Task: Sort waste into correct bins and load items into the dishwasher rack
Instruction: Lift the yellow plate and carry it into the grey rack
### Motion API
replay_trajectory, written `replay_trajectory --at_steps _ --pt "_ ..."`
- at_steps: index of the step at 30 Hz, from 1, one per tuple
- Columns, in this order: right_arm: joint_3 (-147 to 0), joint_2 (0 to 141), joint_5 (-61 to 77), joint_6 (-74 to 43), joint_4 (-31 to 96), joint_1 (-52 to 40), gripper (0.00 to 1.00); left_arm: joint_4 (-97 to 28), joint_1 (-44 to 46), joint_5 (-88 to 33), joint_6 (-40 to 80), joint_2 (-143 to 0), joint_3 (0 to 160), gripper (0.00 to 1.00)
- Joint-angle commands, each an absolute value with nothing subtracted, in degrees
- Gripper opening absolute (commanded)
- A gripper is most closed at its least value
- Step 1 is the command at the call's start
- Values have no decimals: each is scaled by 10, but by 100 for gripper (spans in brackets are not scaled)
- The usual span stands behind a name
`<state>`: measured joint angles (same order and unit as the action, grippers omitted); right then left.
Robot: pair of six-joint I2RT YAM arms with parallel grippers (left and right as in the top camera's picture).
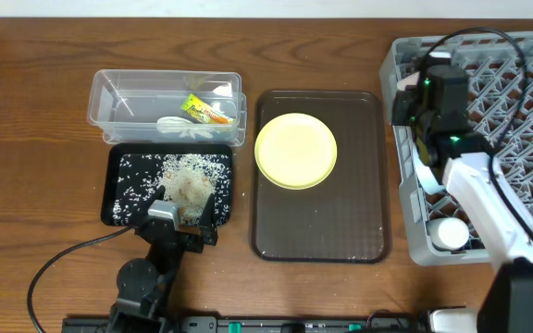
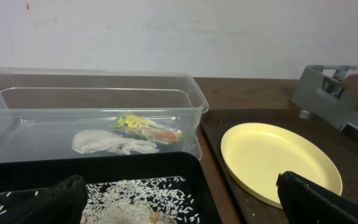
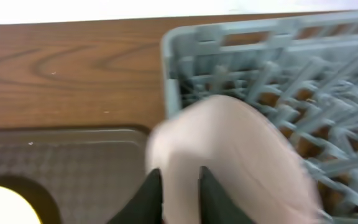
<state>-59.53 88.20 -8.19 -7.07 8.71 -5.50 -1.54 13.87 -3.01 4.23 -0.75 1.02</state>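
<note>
The clear tub (image 1: 109, 102) holds the green-and-orange wrapper (image 1: 205, 109) and the white scrap (image 1: 176, 125); both also show in the left wrist view, wrapper (image 2: 146, 126) and scrap (image 2: 110, 143). Rice crumbs (image 1: 188, 176) lie in the black tray (image 1: 118, 208). My left gripper (image 1: 181, 215) hangs open and empty over the tray's near end (image 2: 179, 202). The yellow-green plate (image 1: 295, 151) lies on the brown tray. My right gripper (image 3: 180, 186) is opening at the rim of a pale pink, blurred bowl (image 3: 229, 143) at the grey rack's (image 1: 526, 148) left wall. A white bowl (image 1: 450, 233) sits in the rack's near-left corner. No chopsticks show.
The dark brown serving tray (image 1: 340, 222) lies between the black tray and the rack. My right arm (image 1: 442, 102) and its cable reach over the rack's left side. Bare wooden table (image 1: 26, 139) lies left of the tub.
</note>
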Motion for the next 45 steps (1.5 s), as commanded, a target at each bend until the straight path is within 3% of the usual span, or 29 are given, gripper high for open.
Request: replay_trajectory --at_steps 1,6,8,11,14,19,23,24,26,28,30,35,39,42,45 --pt "-593 852 -114 -71 103 -45 24 -38 135 -25 37 -6 2 99" --pt "-593 810 -46 -72 109 -57 42 -38 135 -25 37 -6 2 99" --pt "-593 798 0 -72 119 -65 43 -38 135 -25 37 -6 2 99" --pt "-593 795 48 -73 155 -86 40 -38 135 -25 37 -6 2 99" --pt "-592 802 47 -81 206 -118 27 -38 135 -25 37 -6 2 100" --pt "-592 828 -44 -81 251 -170 28 -38 135 -25 37 -6 2 99" --pt "-592 848 129 -82 272 -199 46 -38 135 -25 37 -6 2 99" --pt "-592 858 152 -97 276 -208 58 -38 135 -25 37 -6 2 99" --pt "-592 878 119 -172 285 -222 73 -38 135 -25 37 -6 2 99" --pt "-592 902 55 -250 295 -231 77 -38 135 -25 37 -6 2 100" --pt "-592 938 28 -308 287 -234 73 -38 135 -25 37 -6 2 99" --pt "-592 1022 30 -366 259 -234 45 -38 135 -25 37 -6 2 99" --pt "-592 1069 33 -394 258 -234 33 -38 135 -25 37 -6 2 99" --pt "-593 1065 39 -389 262 -234 4 -38 135 -25 37 -6 2 99" --pt "-593 1023 36 -347 262 -233 1 -38 135 -25 37 -6 2 99"
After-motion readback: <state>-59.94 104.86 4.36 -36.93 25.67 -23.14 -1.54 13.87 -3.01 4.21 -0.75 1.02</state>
